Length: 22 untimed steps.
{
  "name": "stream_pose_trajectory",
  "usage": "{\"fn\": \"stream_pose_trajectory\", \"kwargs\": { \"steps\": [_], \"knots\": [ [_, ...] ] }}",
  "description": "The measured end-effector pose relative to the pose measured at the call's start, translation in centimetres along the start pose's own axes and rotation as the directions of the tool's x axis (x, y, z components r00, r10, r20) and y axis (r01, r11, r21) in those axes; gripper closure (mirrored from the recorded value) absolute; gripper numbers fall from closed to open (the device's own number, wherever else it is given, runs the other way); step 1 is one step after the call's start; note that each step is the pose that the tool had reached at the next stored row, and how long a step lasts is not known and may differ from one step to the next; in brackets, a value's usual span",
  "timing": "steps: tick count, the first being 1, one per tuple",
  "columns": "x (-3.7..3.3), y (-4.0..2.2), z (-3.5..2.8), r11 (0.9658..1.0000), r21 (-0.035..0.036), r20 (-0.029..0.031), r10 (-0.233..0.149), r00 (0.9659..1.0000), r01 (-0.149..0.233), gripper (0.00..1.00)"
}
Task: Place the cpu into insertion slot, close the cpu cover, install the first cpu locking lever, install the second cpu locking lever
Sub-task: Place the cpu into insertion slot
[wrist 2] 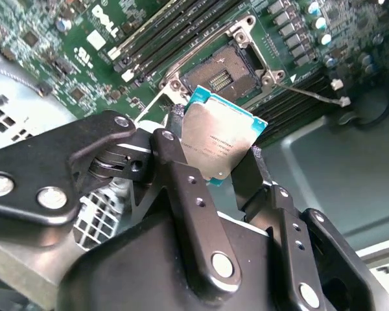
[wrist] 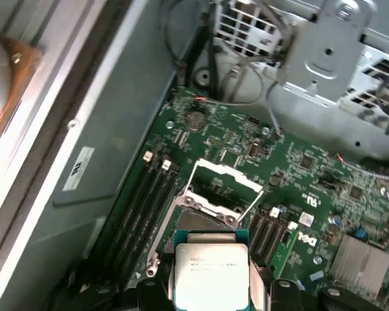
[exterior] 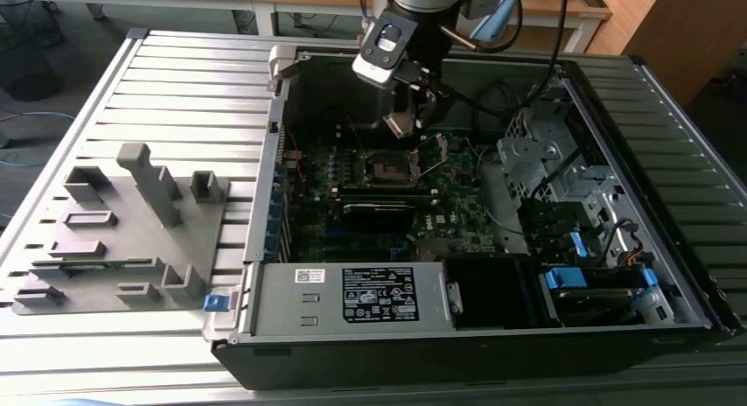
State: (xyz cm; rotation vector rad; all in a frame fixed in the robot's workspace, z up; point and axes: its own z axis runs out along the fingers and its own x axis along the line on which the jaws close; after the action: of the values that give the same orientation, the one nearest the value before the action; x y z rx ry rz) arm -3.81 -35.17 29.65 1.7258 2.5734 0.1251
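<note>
My gripper (exterior: 403,119) hangs inside the open computer case, shut on the cpu (exterior: 401,126), a small square chip with a silver-grey top. In both wrist views the black fingers (wrist 2: 175,139) clamp the cpu (wrist 2: 220,139) (wrist: 211,265) by two opposite edges. It is held in the air, tilted, a short way above and beside the insertion slot (wrist 2: 223,74) (wrist: 204,207) (exterior: 387,167), which lies bare. The cpu cover (wrist: 225,173), a silvery frame, stands swung up at the slot's right edge in the exterior view. A thin wire locking lever (wrist: 251,206) is raised beside it.
The green motherboard (exterior: 467,187) carries black memory slots (wrist: 149,201), a long black card (exterior: 380,205) and a finned heat sink (wrist: 363,259). A metal drive cage (exterior: 548,161) and loose cables crowd the exterior view's right. A grey fixture tray (exterior: 117,231) lies outside the case.
</note>
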Motion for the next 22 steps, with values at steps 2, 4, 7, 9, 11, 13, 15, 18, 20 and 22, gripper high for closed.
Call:
{"fn": "stream_pose_trajectory", "kwargs": {
  "steps": [2, 4, 7, 9, 11, 13, 15, 18, 20, 22],
  "knots": [
    [0.00, 0.00, 0.04, 0.9994, -0.0005, 0.0032, 0.036, 0.9994, -0.036, 0.46],
    [0.00, -0.01, 0.09, 0.9974, -0.0010, 0.0065, 0.072, 0.9974, -0.072, 0.46],
    [0.00, -0.01, 0.17, 0.9919, -0.0022, 0.0113, 0.127, 0.9919, -0.127, 0.46],
    [0.00, -0.02, 0.21, 0.9869, -0.0030, 0.0144, 0.162, 0.9868, -0.162, 0.46],
    [0.00, -0.02, 0.26, 0.9803, -0.0040, 0.0175, 0.197, 0.9802, -0.197, 0.46],
    [0.00, -0.03, 0.32, 0.9724, -0.0052, 0.0206, 0.233, 0.9722, -0.233, 0.46],
    [0.00, -0.03, 0.40, 0.9634, -0.0064, 0.0237, 0.268, 0.9631, -0.268, 0.46],
    [0.00, -0.05, 0.52, 0.9480, -0.0083, 0.0280, 0.318, 0.9476, -0.318, 0.46],
    [0.01, -0.10, 0.56, 0.9414, -0.0089, 0.0297, 0.337, 0.9409, -0.337, 0.46],
    [0.02, -0.13, 0.61, 0.9401, -0.0093, 0.0298, 0.341, 0.9396, -0.341, 0.46]
  ]
}}
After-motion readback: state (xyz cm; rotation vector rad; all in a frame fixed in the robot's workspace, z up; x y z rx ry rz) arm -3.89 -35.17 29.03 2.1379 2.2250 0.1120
